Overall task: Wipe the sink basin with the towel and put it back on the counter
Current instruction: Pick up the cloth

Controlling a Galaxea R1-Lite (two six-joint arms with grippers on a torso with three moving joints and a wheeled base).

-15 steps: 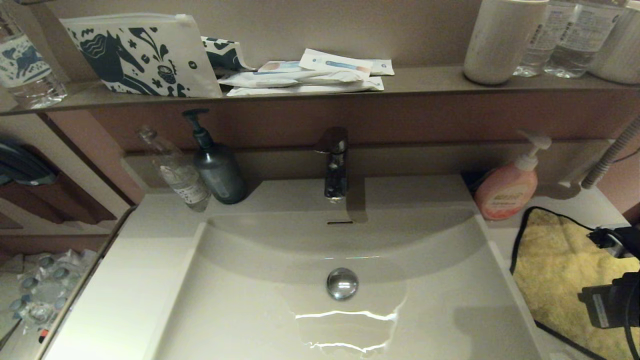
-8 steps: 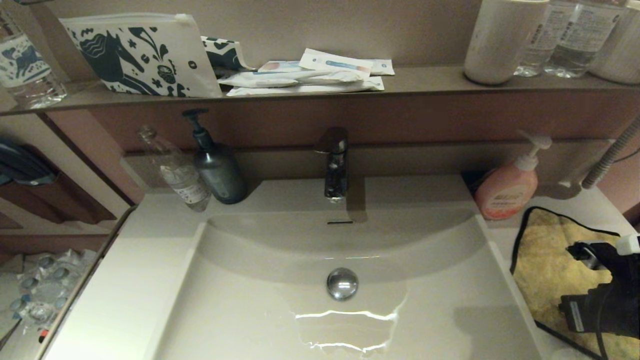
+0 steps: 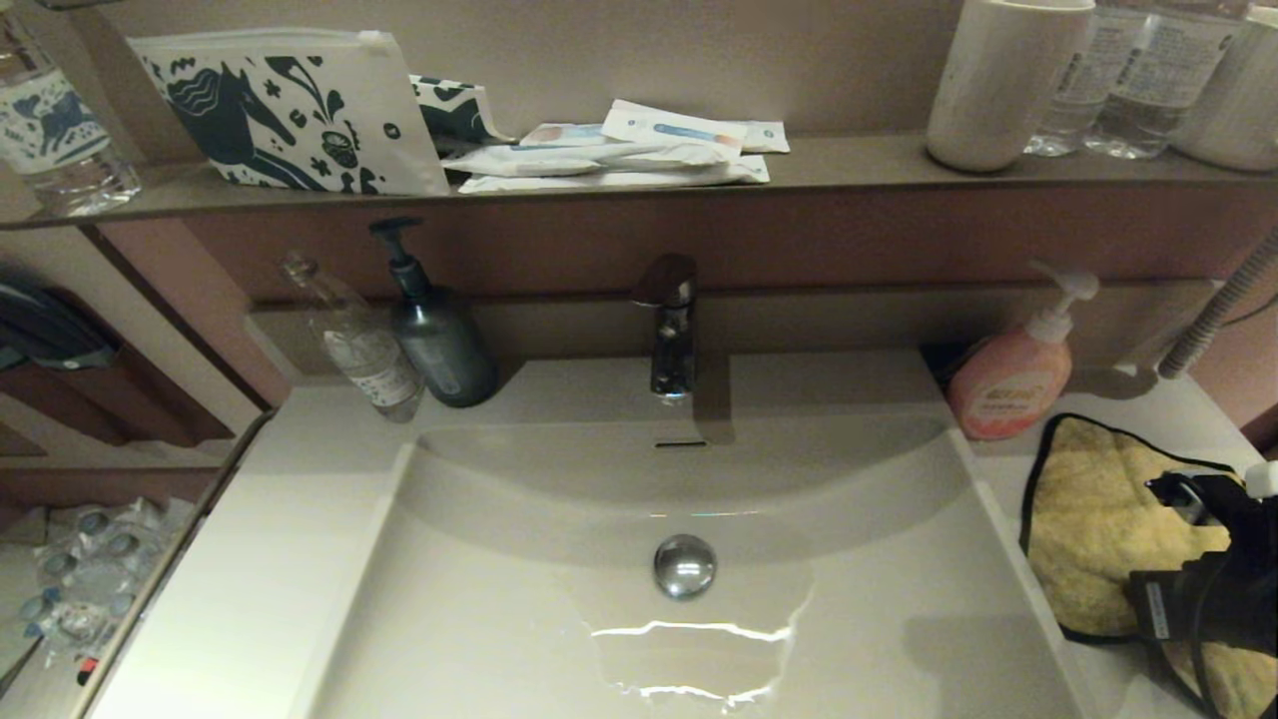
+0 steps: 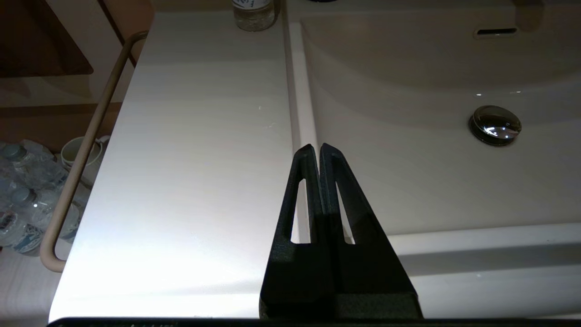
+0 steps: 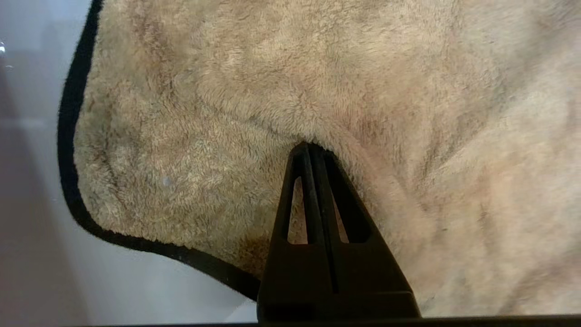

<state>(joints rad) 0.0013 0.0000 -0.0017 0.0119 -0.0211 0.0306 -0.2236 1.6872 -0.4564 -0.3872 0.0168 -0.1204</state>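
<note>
Item: my right gripper [image 5: 313,146], nearest of all, at the right edge of the counter [image 3: 300,559]. Its fingers are pressed together with the tips bearing on the towel's pile; a fold rises around the tips, but I cannot tell whether any cloth is pinched between them.

Item: the towel [image 3: 1098,539], mustard-yellow with black edging, lying on the counter to the right of the sink basin [image 3: 559,649], just in front of the pink soap dispenser [image 3: 1010,384]. No part of it is in the basin.

Item: my left gripper [image 4: 319,147], parked over the counter on the left side beside the basin rim, fingers together, holding nothing.

Item: sink basin, middle ground. Chrome drain plug [image 3: 685,566] at centre, overflow slot [image 3: 680,443] on the curved back wall, a sheet of water glinting on the floor in front of the plug.

Item: faucet [image 3: 669,330], dark pump bottle [image 3: 434,335] and clear bottle [image 3: 354,345] at the back.

Step in hand, by my judgement: securing the towel; wiping not yet begun. The next move calls for a sure pinch of cloth, then a lift clear of the rim and a carry leftward into the basin.
</note>
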